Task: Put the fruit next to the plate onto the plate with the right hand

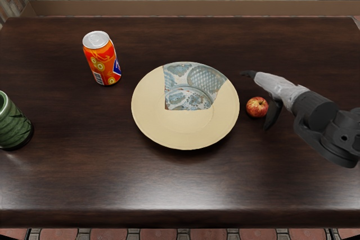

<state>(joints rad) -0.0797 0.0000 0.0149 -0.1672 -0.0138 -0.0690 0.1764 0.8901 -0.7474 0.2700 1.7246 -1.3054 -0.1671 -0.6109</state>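
Note:
A small red and yellow apple (257, 107) lies on the dark table just right of the cream plate (152, 111), which has a blue patterned patch in its upper middle. My right hand (265, 98) comes in from the right edge and sits around the apple's right side. One finger points left above the apple, and the thumb hangs down beside the apple's right side. The fingers are spread and do not close on the fruit. No left arm shows.
An orange soda can (102, 58) stands upright left of the plate. A green ribbed cup (11, 123) stands at the left edge. A brick wall runs behind the table's far edge.

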